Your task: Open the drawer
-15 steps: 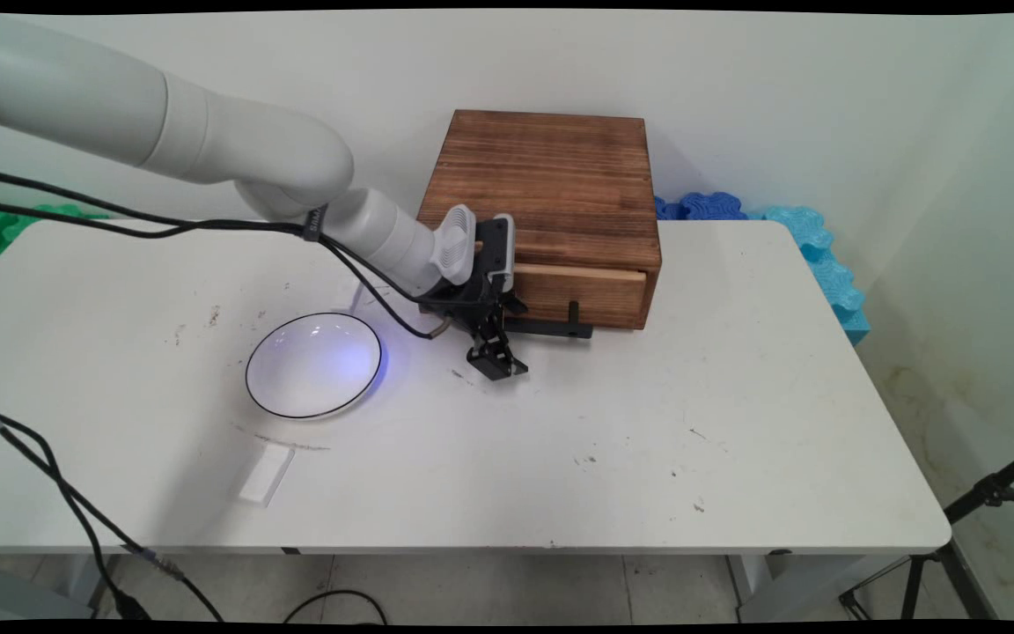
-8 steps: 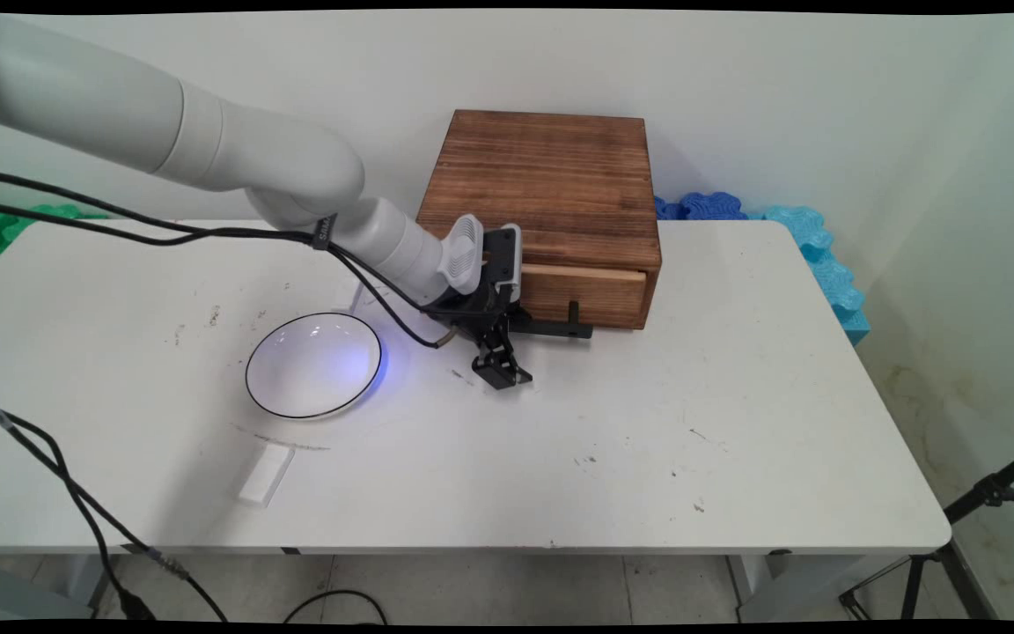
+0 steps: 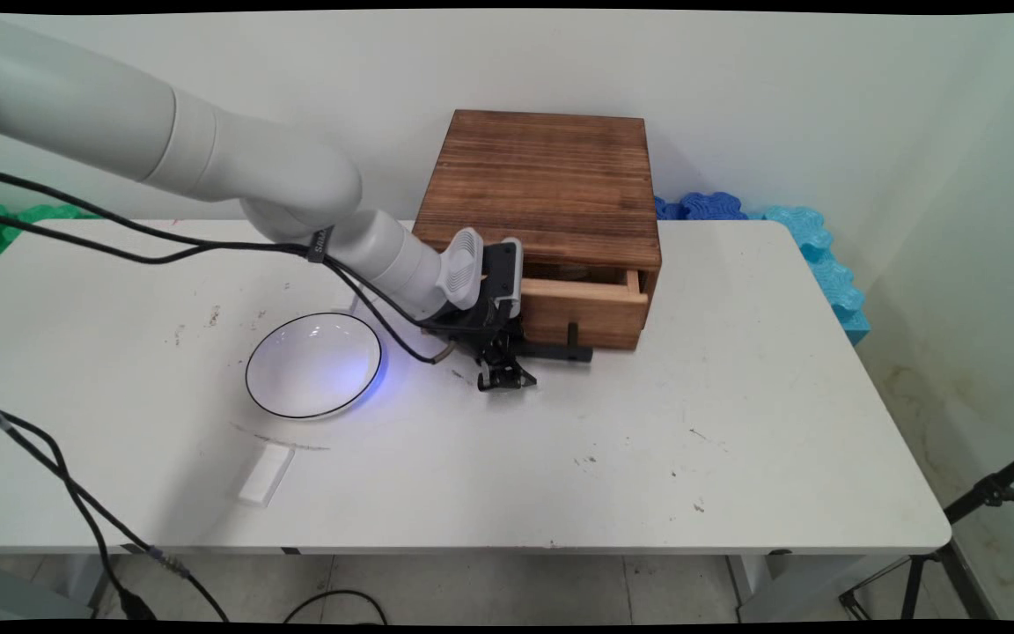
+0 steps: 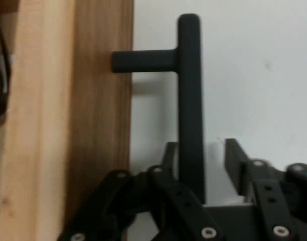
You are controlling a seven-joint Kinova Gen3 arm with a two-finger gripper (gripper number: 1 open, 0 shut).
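Since a second ago the drawer has slid a little way out of the box, and my gripper came toward the bottom of the frame with it. Nearest me, the fingers sit either side of the handle, hooked behind the bar; whether they're actually pinching it, I can't tell. A bowl sits left of centre, well apart.
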